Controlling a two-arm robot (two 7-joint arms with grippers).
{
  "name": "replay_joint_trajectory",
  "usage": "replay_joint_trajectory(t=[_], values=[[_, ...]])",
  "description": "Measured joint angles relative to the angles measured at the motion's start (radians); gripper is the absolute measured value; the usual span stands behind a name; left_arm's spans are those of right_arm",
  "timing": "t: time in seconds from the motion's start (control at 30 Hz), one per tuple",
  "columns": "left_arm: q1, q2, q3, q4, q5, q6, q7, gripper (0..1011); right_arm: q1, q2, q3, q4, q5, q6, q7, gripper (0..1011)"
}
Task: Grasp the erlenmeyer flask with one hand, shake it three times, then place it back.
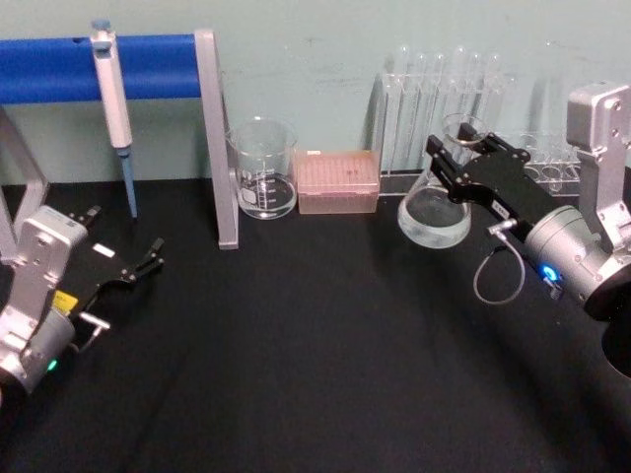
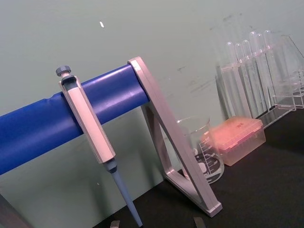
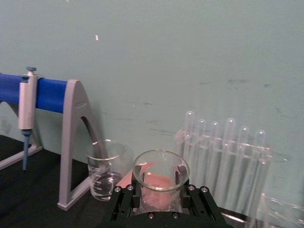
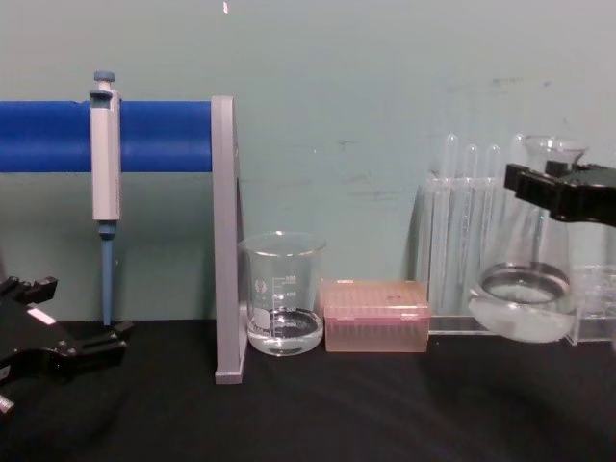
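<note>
Flask (image 1: 434,212) clamped in right gripper (image 1: 456,156), before test tubes (image 1: 444,74); left gripper (image 1: 120,236) parked, jaws apart.

Reference item: tip box (image 1: 338,181), on the table (image 1: 315,355) near the back wall. Just left of the box stands the beaker (image 1: 262,168); left of that, the stand upright (image 1: 219,138), with its crossbar (image 1: 148,67) running farther left and the pipette (image 1: 113,99) hanging from it. The left gripper (image 1: 123,235) sits far left of the box and nearer the front. Right of the box and behind it is the test tube rack (image 1: 449,108), and in front of the rack the erlenmeyer flask (image 1: 434,212) has the right gripper (image 1: 455,156) clamped around its neck.
</note>
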Motion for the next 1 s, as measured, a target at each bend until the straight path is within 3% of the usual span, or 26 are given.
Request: replay_joint_trajectory(t=[0.6,0.87,1.0], values=[[0.0,0.0,0.0,0.0,0.0,0.0,0.0,1001,-0.011,-0.035,0.033,-0.001,-0.035,0.022,0.021,450],[0.0,0.0,0.0,0.0,0.0,0.0,0.0,1001,-0.001,-0.047,0.027,0.007,-0.041,0.027,0.078,450],[0.0,0.0,0.0,0.0,0.0,0.0,0.0,1001,0.009,-0.05,0.013,0.013,-0.041,0.026,0.136,450]])
